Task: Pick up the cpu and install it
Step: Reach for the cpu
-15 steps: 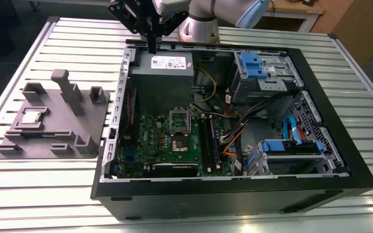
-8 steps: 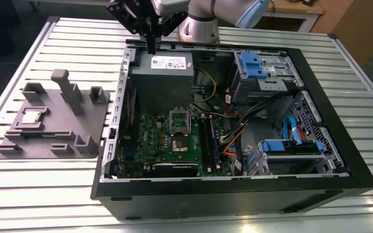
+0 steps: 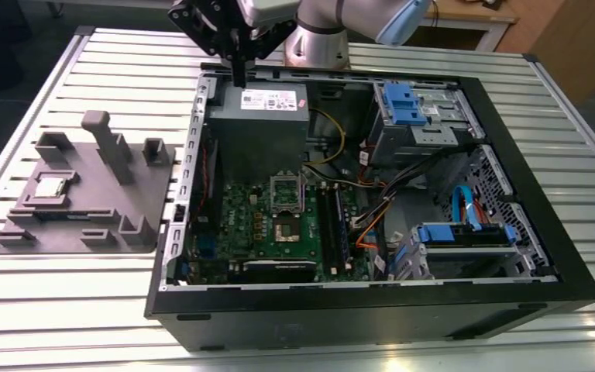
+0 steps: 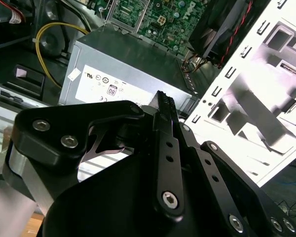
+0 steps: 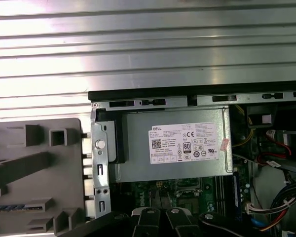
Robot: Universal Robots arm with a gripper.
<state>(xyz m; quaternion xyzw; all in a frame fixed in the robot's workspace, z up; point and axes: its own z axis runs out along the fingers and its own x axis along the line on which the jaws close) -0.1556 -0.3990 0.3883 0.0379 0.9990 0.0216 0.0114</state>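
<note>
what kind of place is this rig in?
Likely a robotics lab bench: an open computer case on a slatted metal table, a grey parts tray with the cpu beside it, the gripper above.

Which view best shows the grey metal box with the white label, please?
The first wrist view: the grey metal box is square-on, label whole. Exterior view: oblique. Second wrist view: partly behind the gripper.

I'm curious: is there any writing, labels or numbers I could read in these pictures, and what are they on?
White label on the grey metal box: "DELL", "CE" and "80", plus rows of fine print too small to read reliably.
Green circuit board: tiny markings, unreadable.
Grey tray and the cpu on it: no writing visible.
</note>
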